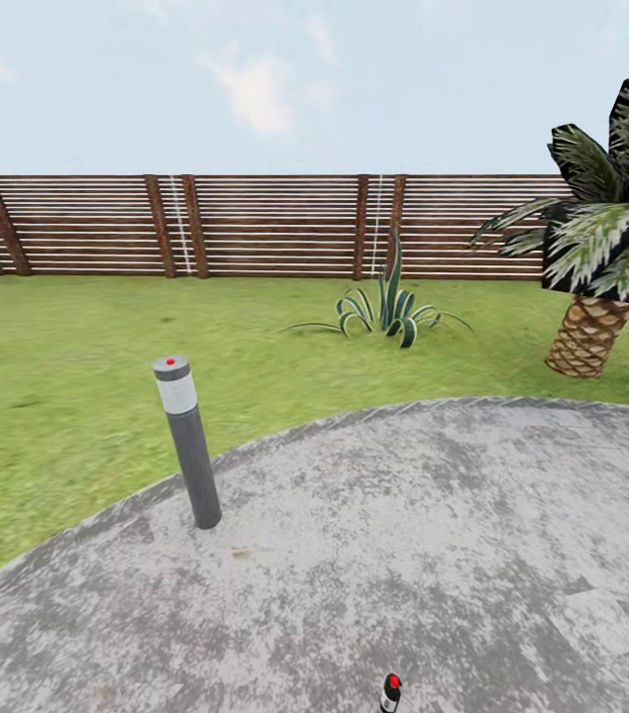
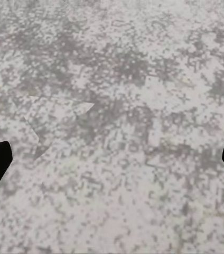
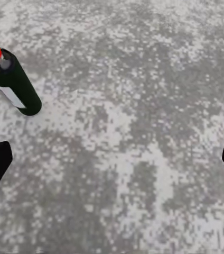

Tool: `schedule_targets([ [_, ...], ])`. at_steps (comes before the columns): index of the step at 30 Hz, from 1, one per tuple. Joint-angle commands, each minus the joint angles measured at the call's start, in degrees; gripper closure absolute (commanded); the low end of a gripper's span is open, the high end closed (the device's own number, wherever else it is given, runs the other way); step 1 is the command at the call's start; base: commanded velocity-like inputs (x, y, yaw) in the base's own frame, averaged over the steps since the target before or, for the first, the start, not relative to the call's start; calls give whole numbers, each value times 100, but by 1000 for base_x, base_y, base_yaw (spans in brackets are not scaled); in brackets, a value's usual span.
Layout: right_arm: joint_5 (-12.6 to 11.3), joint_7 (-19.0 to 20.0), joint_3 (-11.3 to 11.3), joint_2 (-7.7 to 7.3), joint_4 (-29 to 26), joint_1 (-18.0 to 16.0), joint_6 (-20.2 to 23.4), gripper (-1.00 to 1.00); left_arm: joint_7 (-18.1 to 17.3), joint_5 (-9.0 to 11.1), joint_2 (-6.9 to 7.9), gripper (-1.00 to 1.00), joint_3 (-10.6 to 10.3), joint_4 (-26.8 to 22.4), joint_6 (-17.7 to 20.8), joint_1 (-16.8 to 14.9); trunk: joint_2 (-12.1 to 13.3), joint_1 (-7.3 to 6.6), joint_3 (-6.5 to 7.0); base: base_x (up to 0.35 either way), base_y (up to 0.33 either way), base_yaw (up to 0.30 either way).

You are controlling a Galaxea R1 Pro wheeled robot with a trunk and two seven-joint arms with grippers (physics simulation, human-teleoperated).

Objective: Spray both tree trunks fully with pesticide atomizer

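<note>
Right wrist view: atomizer (image 3: pixel 12 82) upright at ten o'clock, right gripper (image 3: pixel 112 164) spread, empty; clumsy approach could topple it.

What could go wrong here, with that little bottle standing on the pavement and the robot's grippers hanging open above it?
1. The pesticide atomizer is slim and stands upright on the floor; a finger of the open right gripper could knock it over.
2. It sits off to one side of that gripper, so closing now would likely grab nothing.
3. In the head view only its upper part peeks in at the bottom edge, so aiming from there is hard.
</note>
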Motion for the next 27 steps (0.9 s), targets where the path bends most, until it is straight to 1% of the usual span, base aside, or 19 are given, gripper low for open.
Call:
schedule_targets([
  [1, 3, -2, -3, -1, 4, -2, -17, -100, 2, 8, -1, -100, 1, 7, -20, -4, -2, 0, -5, 134, 315, 0],
  [7, 3, -2, -3, -1, 6, -2, -17, -100, 2, 8, -1, -100, 3, 7, -20, -4, -2, 0, -5, 125, 319, -8],
  [10, 2, -2, -3, -1, 6, -2, -17, -100, 2, 8, -1, -100, 5, 7, -20, -4, -2, 0, 0, 120, 321, -126],
  [17, 5, -2, -4, -1, 6, -2, -17, -100, 2, 8, -1, -100, 3, 7, -20, -4, -2, 0, 23, 120, 322, -218],
  [27, 4, -2, -3, -1, 6, -2, -17, -100, 2, 8, -1, -100, 2, 7, -20, -4, -2, 0, 60, 11, 336, -233],
])
